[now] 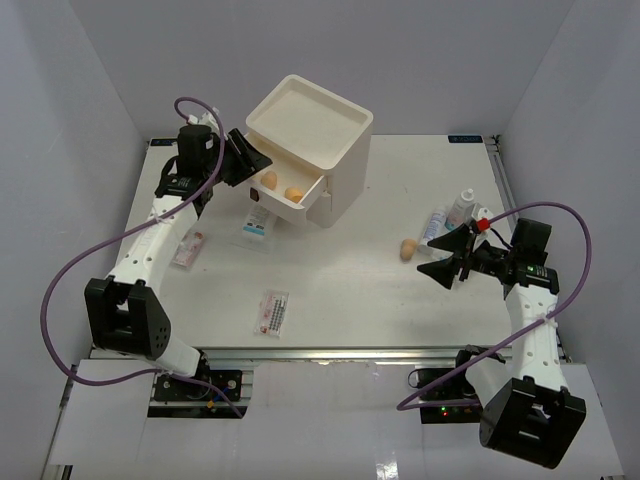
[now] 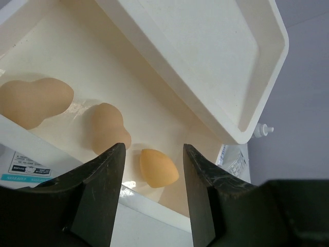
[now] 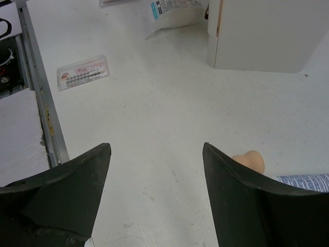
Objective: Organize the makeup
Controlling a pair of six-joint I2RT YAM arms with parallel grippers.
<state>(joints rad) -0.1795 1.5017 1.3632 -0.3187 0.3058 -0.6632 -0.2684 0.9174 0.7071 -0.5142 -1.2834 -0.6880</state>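
Observation:
The top drawer of the cream box is pulled open. Three tan sponges lie in it; the top view shows two. My left gripper is open and empty just above the drawer's front. A fourth sponge lies on the table, beside my open, empty right gripper. A white-blue tube and a small white bottle lie behind it. Sachets lie at left, under the drawer and near the front.
The box has a shallow tray top and stands at the back centre. Grey walls close in the table on three sides. A metal rail runs along the near edge. Purple cables loop from both arms.

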